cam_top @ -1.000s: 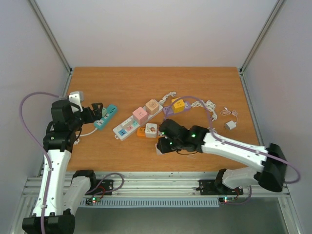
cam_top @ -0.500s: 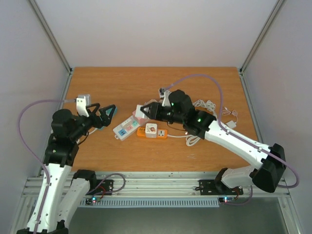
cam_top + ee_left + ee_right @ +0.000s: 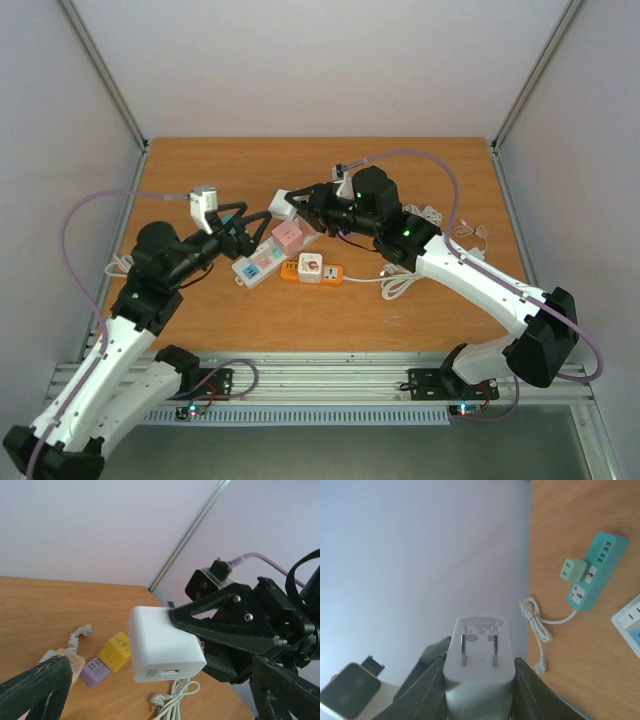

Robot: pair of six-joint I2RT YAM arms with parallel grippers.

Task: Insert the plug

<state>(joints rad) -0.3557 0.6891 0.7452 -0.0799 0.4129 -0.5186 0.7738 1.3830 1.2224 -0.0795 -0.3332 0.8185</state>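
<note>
My right gripper (image 3: 298,204), pinching the white plug (image 3: 283,206), has risen from the table (image 3: 200,160) to mid-air; my left gripper (image 3: 250,222), spread wide, has swung alongside it. Handover appears next, insertion pending

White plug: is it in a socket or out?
Out. The plug is held by the right gripper, lifted, with both prongs bare.

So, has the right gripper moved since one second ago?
Yes. The right gripper went from the near side of the orange power strip to its far side, slightly left, gripping the white plug.
</note>
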